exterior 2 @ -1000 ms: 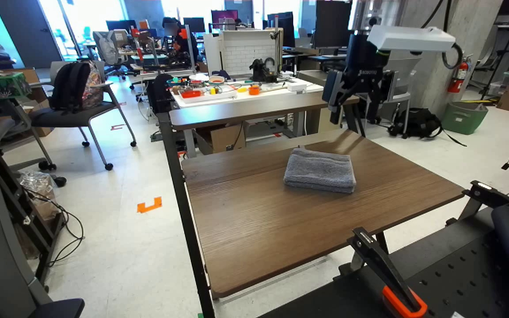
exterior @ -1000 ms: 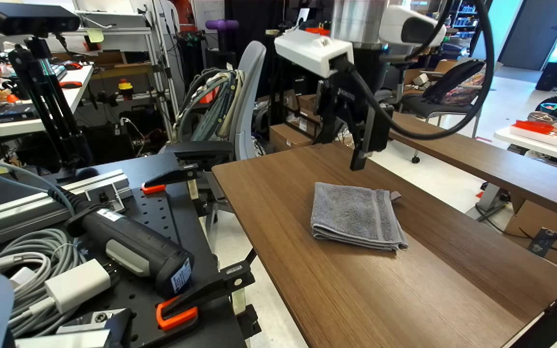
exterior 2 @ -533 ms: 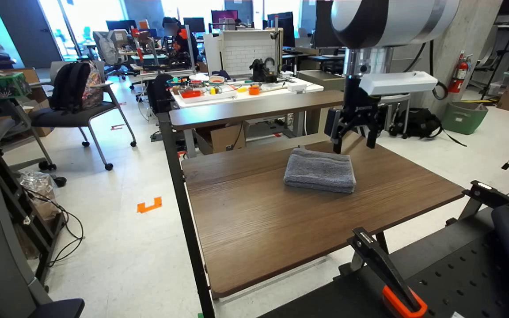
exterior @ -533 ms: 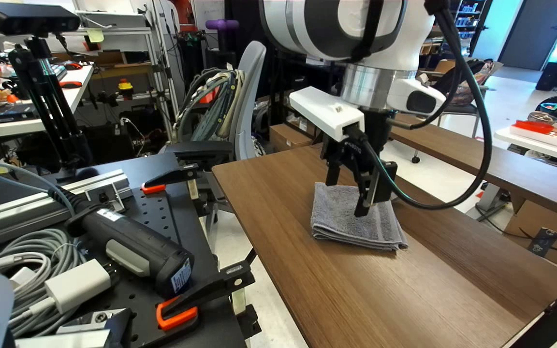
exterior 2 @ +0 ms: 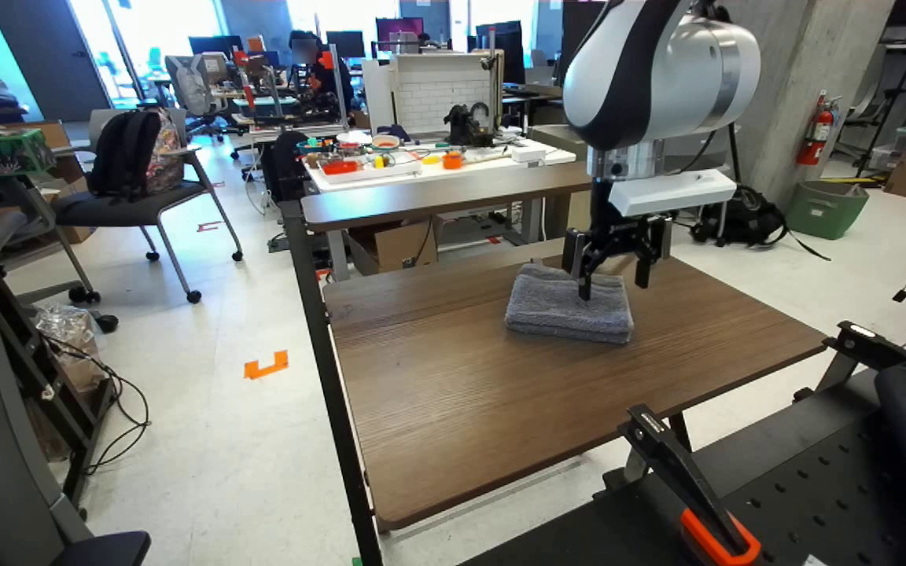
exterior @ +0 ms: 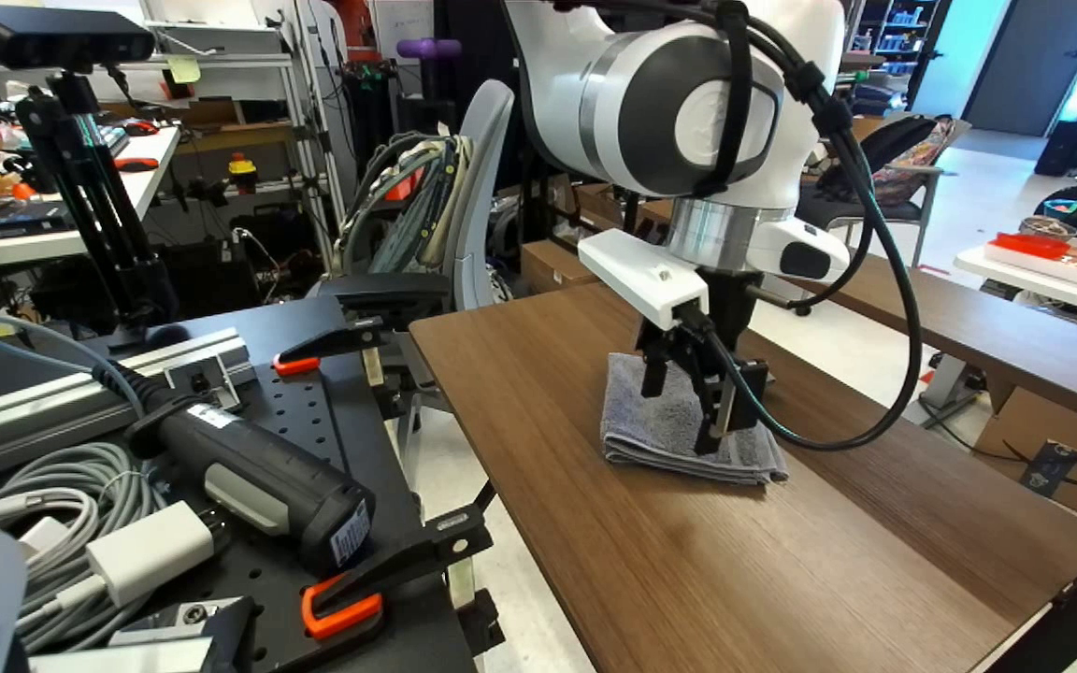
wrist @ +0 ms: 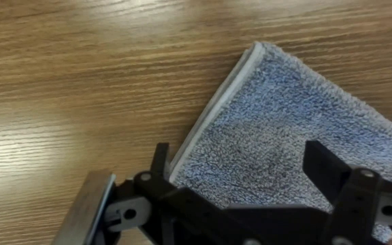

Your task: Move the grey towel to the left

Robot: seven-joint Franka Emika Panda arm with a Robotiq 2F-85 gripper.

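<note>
The jaws stand wide, pointing down, over one side of the grey towel [exterior 2: 551, 310]. In the wrist view one finger [wrist: 159, 158] hangs over wood just beside the pale, layered border; the second finger [wrist: 322, 167] is over the pile. Whether either tip touches cloth, I cannot tell. In both exterior views the towel lies folded flat on the brown table [exterior 2: 453, 401], wood showing on every side, nearer the long edge by the wooden desk [exterior 2: 437, 195] than the opposite one. From the towel, a broad, open run of wood reaches the short edge beside a black post [exterior 2: 329, 369]; a narrower stretch separates it from the long edge toward the black bench [exterior: 366, 439]. There, a strip of pale floor [exterior: 524, 601] parts table and bench, and orange-and-black clamps [exterior: 408, 561] sit along the bench's rim.
</note>
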